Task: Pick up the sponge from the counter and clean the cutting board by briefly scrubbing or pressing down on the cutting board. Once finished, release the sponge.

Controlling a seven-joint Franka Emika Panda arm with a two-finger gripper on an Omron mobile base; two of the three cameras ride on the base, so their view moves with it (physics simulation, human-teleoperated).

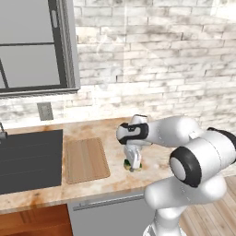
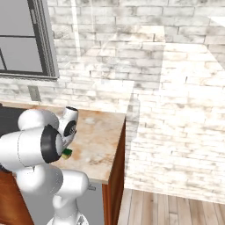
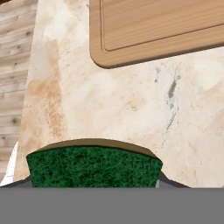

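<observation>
The gripper [image 1: 133, 167] stands low at centre frame over the sponge [image 1: 127, 163] on the counter [image 1: 115, 177]; in the hand view the sponge [image 3: 92, 168] sits between the fingertips, grip unconfirmed; judged step: grasping; next, carry it to the cutting board [image 1: 85, 159], left of centre.

No lettering, label, brand, number or sign can be read anywhere here, not on the sponge [image 3: 92, 166], the cutting board [image 1: 85, 159], the table [image 3: 131, 105] or the brick wall [image 1: 156, 60].
</observation>
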